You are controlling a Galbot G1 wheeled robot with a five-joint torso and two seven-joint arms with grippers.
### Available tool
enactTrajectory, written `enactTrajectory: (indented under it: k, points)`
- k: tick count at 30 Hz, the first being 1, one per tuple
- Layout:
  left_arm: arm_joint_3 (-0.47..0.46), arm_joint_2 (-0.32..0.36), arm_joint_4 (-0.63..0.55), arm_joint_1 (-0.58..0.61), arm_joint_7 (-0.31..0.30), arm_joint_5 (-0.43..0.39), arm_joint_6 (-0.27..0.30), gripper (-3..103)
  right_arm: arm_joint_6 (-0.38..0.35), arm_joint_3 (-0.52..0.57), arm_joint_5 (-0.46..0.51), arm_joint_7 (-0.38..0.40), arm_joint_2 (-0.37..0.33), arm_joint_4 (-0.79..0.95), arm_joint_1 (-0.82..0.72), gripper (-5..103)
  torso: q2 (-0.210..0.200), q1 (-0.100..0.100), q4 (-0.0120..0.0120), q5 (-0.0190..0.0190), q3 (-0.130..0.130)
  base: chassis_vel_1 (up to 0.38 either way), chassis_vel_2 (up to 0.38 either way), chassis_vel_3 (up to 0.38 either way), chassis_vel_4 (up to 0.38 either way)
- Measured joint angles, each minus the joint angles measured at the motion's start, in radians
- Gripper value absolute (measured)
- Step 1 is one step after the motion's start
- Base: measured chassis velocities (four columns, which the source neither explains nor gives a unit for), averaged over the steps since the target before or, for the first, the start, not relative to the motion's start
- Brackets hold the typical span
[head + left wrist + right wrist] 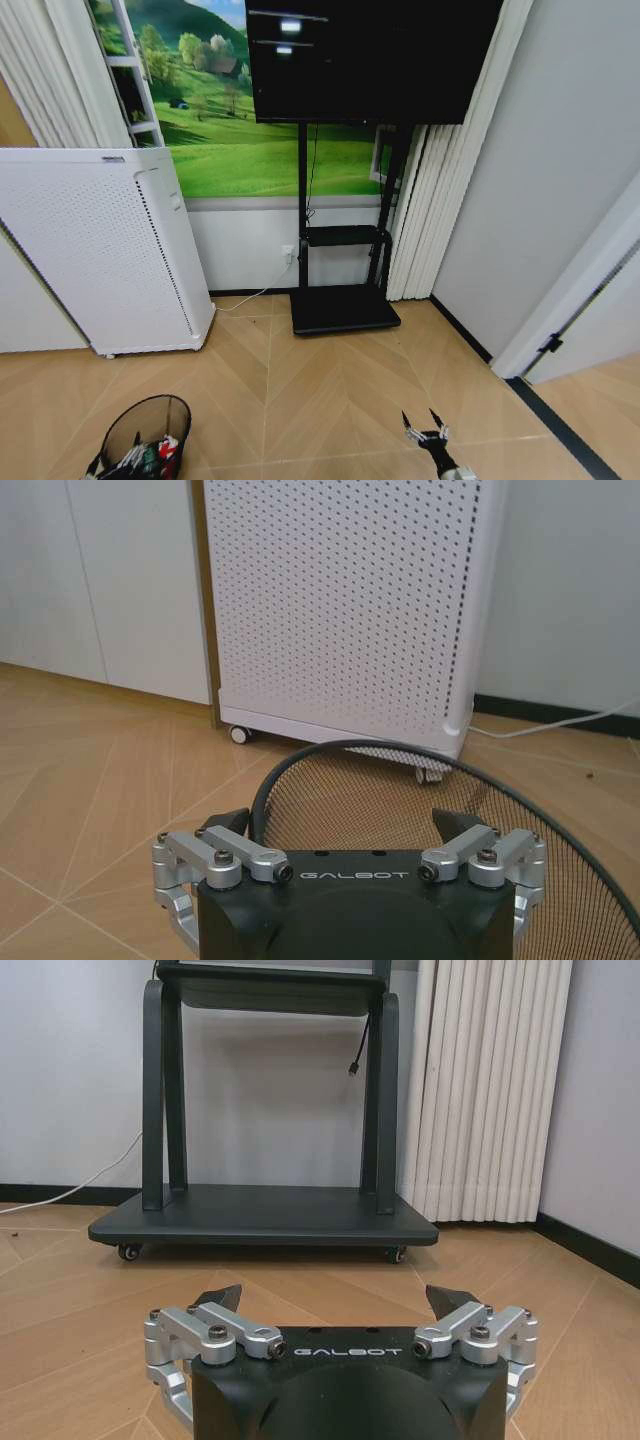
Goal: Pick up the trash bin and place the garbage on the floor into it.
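The bin [148, 432] is a round black wire-mesh basket, wider at the rim than lower down, sitting low at the robot's left over the tan chevron floor [330, 400]. In the head view, red, white and green bits of garbage [158, 456] show inside it through the mesh and the open top. The left end effector [340, 832] has its fingers spread wide, and the bin's dark rim [300, 760] arcs across the gap between the fingertips; from the left wrist view the near fingertip [232, 820] lies just beside the rim, but whether it touches or clamps the wire I cannot tell. Just beyond the bin stands a tall white perforated purifier [95, 250] on small casters, with a white cable [560, 723] trailing along the floor beside it. The right end effector [426, 425] hangs low over bare floor at the robot's right, well apart from the bin, fingers spread and holding nothing. Ahead of it is a black wheeled stand [265, 1222] carrying a dark screen [370, 60], with white curtains [490, 1090] beside it.
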Motion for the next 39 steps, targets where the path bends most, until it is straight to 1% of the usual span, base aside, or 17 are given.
enactTrajectory:
  k: [3, 9, 13, 15, 16, 17, 19, 20, 21, 25, 28, 29, 31, 32, 33, 35, 39]
  points:
    - [0.000, -0.019, 0.018, 0.006, 0.005, 0.037, -0.004, 100, -0.006, -0.004, 0.001, 0.001, 0.003, -0.015, 0.017, 100, 0.000, 0.000, 0.0000, -0.0007, 0.000, 0.000, 0.000, 0.000, 0.000]
    - [0.004, -0.037, 0.024, 0.018, 0.008, 0.057, -0.007, 100, -0.012, -0.008, 0.006, 0.004, 0.007, -0.017, 0.030, 100, 0.000, 0.000, 0.0006, -0.0001, 0.000, 0.000, 0.000, 0.000, 0.000]
    - [0.005, -0.050, 0.015, 0.032, 0.009, 0.067, -0.009, 100, -0.022, -0.015, 0.012, 0.009, 0.005, -0.005, 0.034, 100, 0.000, 0.000, 0.0000, -0.0004, 0.000, 0.000, 0.000, 0.000, 0.000]
    - [0.007, -0.067, -0.078, 0.109, 0.011, 0.082, -0.020, 100, -0.031, -0.022, 0.016, 0.013, 0.001, 0.001, 0.046, 100, 0.000, 0.000, 0.0000, -0.0003, 0.000, 0.000, 0.000, 0.000, 0.000]
    - [0.007, -0.067, -0.078, 0.109, 0.011, 0.082, -0.020, 100, -0.031, -0.022, 0.016, 0.013, 0.001, 0.001, 0.046, 100, 0.000, 0.000, 0.0000, -0.0003, 0.000, 0.000, 0.000, 0.000, 0.000]
    - [0.010, -0.074, -0.114, 0.145, 0.016, 0.094, -0.030, 100, -0.034, -0.024, 0.017, 0.015, 0.002, 0.001, 0.049, 100, 0.000, 0.000, 0.0001, -0.0002, 0.000, 0.000, 0.000, 0.000, 0.000]
    - [0.039, -0.103, -0.256, 0.250, 0.046, 0.140, -0.064, 100, -0.039, -0.036, 0.016, 0.022, 0.018, -0.002, 0.062, 100, 0.000, 0.000, 0.0005, 0.0003, 0.000, 0.000, 0.000, 0.000, 0.000]
    - [0.042, -0.110, -0.271, 0.251, 0.057, 0.167, -0.096, 100, -0.040, -0.039, 0.013, 0.024, 0.024, -0.002, 0.064, 100, 0.000, 0.000, 0.0005, 0.0002, 0.000, 0.000, 0.000, 0.000, 0.000]
    - [0.042, -0.110, -0.271, 0.251, 0.057, 0.167, -0.096, 100, -0.040, -0.039, 0.013, 0.024, 0.024, -0.002, 0.064, 100, 0.000, 0.000, 0.0005, 0.0002, 0.000, 0.000, 0.000, 0.000, 0.000]
    - [0.024, -0.115, -0.312, 0.210, 0.070, 0.227, -0.195, 100, -0.040, -0.041, 0.005, 0.033, 0.030, 0.016, 0.060, 100, 0.000, 0.000, 0.0002, -0.0004, 0.000, 0.000, 0.000, 0.000, 0.000]
    - [0.007, -0.107, -0.355, 0.176, 0.052, 0.216, -0.215, 100, -0.037, -0.035, 0.003, 0.041, 0.028, 0.029, 0.051, 100, 0.000, 0.000, 0.0001, -0.0005, 0.000, 0.000, 0.000, 0.000, 0.000]
    - [-0.003, -0.093, -0.393, 0.149, 0.032, 0.187, -0.211, 100, -0.028, -0.022, 0.001, 0.043, 0.024, 0.044, 0.040, 100, 0.000, 0.000, 0.0002, -0.0003, 0.000, 0.000, 0.000, 0.000, 0.000]
    - [-0.013, -0.082, -0.414, 0.128, 0.023, 0.177, -0.205, 100, -0.025, -0.014, 0.001, 0.043, 0.022, 0.051, 0.035, 100, 0.000, 0.000, 0.0000, -0.0001, 0.000, 0.000, 0.000, 0.000, 0.000]
    - [-0.035, -0.067, -0.443, 0.083, 0.012, 0.170, -0.190, 100, -0.013, 0.009, 0.001, 0.045, 0.017, 0.071, 0.020, 100, 0.000, 0.000, 0.0001, -0.0004, 0.000, 0.000, 0.000, 0.000, 0.000]
    - [-0.035, -0.067, -0.443, 0.083, 0.012, 0.170, -0.190, 100, -0.013, 0.009, 0.001, 0.045, 0.017, 0.071, 0.020, 100, 0.000, 0.000, 0.0001, -0.0004, 0.000, 0.000, 0.000, 0.000, 0.000]
    - [-0.056, -0.032, -0.474, 0.013, -0.002, 0.171, -0.166, 100, -0.003, 0.048, 0.005, 0.045, 0.008, 0.100, -0.007, 100, 0.000, 0.000, -0.0002, -0.0002, 0.000, 0.000, 0.000, 0.000, 0.000]
    - [-0.059, 0.009, -0.489, -0.052, -0.018, 0.174, -0.147, 100, 0.005, 0.098, 0.012, 0.045, -0.003, 0.129, -0.030, 100, 0.000, 0.000, -0.0001, -0.0003, 0.000, 0.000, 0.000, 0.000, 0.000]
